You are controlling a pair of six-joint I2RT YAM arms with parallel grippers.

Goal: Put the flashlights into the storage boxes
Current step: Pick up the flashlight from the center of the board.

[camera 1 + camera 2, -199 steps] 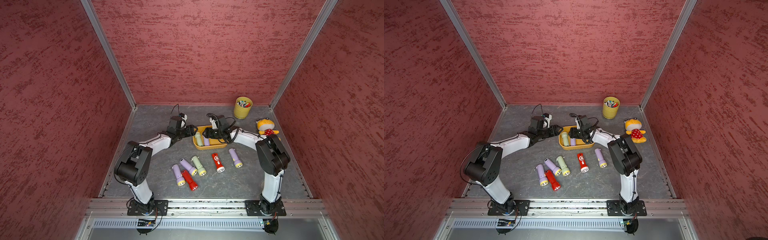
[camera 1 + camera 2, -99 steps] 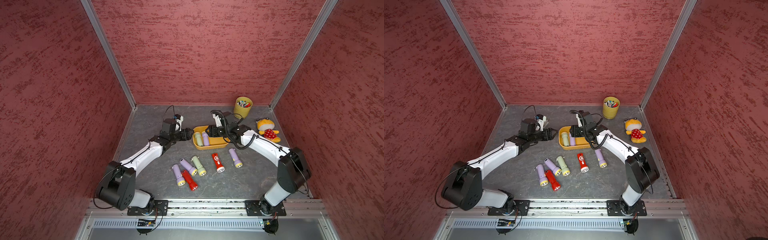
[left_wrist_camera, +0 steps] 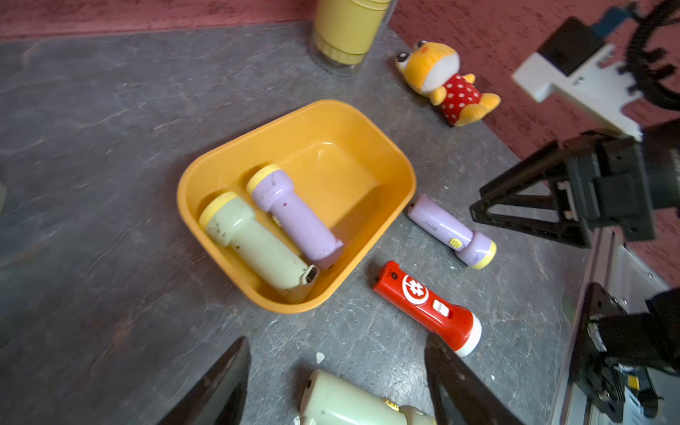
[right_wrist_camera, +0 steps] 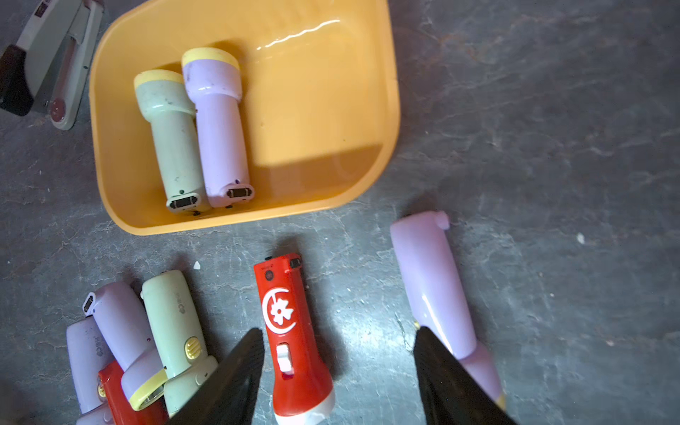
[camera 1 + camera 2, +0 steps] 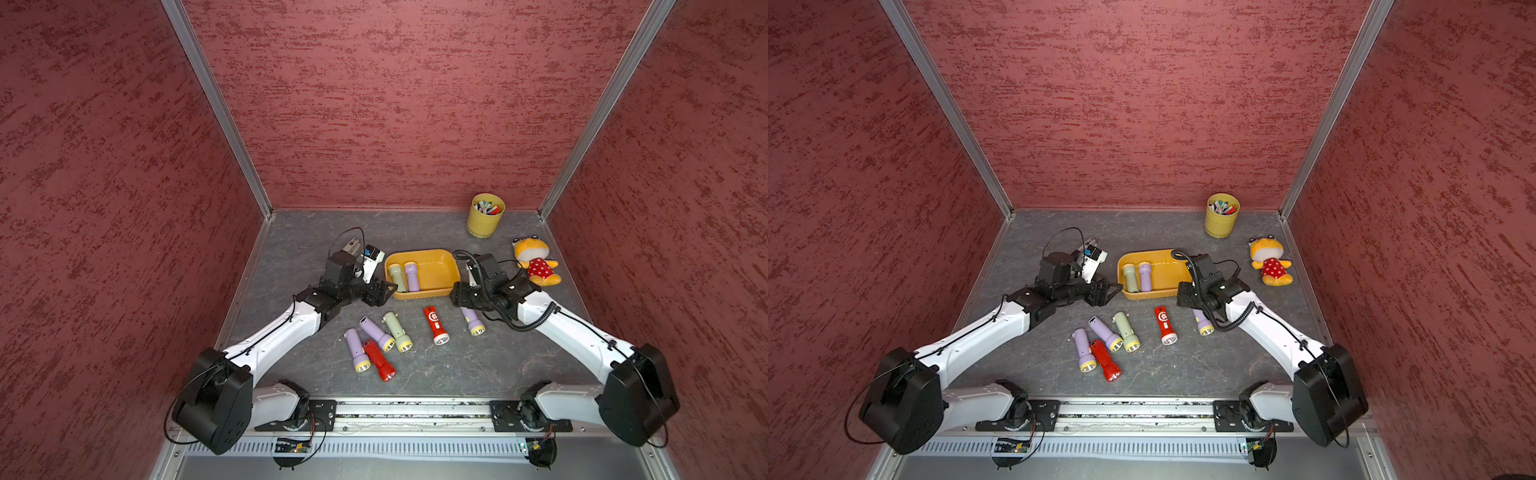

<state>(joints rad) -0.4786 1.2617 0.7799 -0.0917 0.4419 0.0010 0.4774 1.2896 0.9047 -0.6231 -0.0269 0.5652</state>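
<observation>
Both arms have drawn back off the tray [image 5: 428, 293] since a second ago. We list, nearward of the tray: four clustered flashlights [image 5: 376, 332], red emblem flashlight [image 5: 435, 325], loose lilac flashlight [image 5: 471, 322], all on the counter [image 5: 457, 365]; left pincer [image 3: 335, 338], right pincer [image 4: 336, 335], apart and empty, at its near corners; two stowed flashlights [image 5: 411, 274] inside. We judge the cluster risky: a closing pincer could nip two.

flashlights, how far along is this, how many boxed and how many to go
Done: two lie in the orange tray, one pale green flashlight, one lilac flashlight. In hand: nothing; left gripper and right gripper are open and empty. Left: six on the table, among them the red emblem flashlight.
</observation>
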